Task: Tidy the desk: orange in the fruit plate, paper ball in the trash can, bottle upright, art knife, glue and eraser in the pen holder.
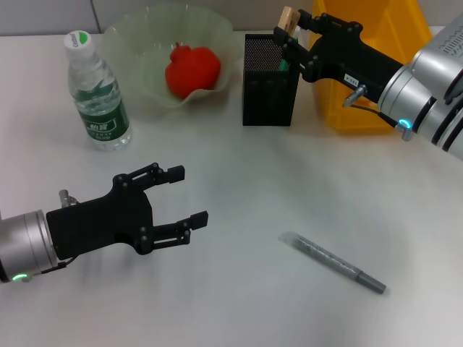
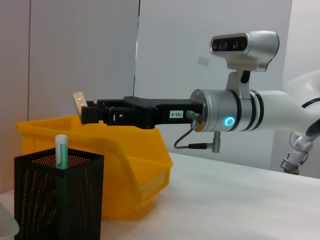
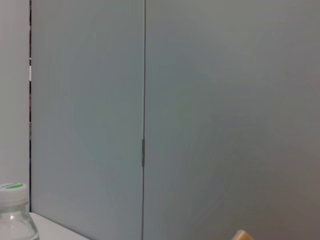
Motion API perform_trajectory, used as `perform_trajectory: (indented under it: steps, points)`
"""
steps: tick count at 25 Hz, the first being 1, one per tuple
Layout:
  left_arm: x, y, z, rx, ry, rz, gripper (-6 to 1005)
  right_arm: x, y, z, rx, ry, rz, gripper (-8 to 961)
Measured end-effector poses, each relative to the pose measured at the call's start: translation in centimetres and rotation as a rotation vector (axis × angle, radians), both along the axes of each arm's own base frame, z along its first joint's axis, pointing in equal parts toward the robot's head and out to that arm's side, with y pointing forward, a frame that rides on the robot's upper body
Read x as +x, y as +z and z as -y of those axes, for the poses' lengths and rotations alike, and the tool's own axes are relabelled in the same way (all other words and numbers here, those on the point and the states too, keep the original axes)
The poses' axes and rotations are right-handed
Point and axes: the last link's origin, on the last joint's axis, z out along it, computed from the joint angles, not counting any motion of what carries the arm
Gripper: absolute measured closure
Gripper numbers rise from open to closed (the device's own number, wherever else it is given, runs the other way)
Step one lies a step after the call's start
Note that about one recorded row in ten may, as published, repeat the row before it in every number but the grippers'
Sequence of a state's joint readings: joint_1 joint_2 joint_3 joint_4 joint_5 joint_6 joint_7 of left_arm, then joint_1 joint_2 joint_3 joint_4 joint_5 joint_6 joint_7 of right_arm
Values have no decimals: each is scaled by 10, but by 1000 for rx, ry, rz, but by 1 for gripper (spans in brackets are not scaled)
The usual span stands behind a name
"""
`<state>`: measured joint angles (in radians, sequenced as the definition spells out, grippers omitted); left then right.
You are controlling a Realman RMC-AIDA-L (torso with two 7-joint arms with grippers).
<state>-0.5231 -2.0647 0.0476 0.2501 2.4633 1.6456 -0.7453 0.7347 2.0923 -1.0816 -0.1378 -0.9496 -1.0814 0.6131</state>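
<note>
My right gripper [image 1: 286, 32] is shut on a tan eraser [image 1: 289, 16] and holds it just above the black mesh pen holder [image 1: 269, 79]. The left wrist view shows the same gripper [image 2: 87, 112] with the eraser [image 2: 78, 101] above the holder [image 2: 57, 197], where a green-capped glue stick [image 2: 61, 150] stands. A grey art knife [image 1: 333, 262] lies on the table at the front right. The water bottle [image 1: 98, 94] stands upright at the back left. A red fruit [image 1: 192, 69] lies in the pale green fruit plate [image 1: 137, 43]. My left gripper [image 1: 192, 195] is open and empty over the table's front left.
A yellow bin [image 1: 369, 65] stands behind and to the right of the pen holder, under my right arm. The right wrist view shows only a grey wall, the bottle's cap [image 3: 12, 190] and the eraser's tip [image 3: 242, 235].
</note>
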Motion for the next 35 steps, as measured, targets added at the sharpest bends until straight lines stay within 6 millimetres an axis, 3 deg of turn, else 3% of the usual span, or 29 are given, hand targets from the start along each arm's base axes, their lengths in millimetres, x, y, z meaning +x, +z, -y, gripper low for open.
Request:
perform_trajectory:
  steps: [6,12,17,35]
  points:
    - [1,1,0,1,-4,6,157,0,0,0,2,-3,-3,490]
    - [1,2,1,0,-9,10,157,1,0,0,1,-5,-4,286]
    - [1,2,1,0,-8,11,157,1,0,0,-4,-11,-12,227]
    - [0,4,2,1,-12,13,157,1,1,0,-4,-14,-14,227]
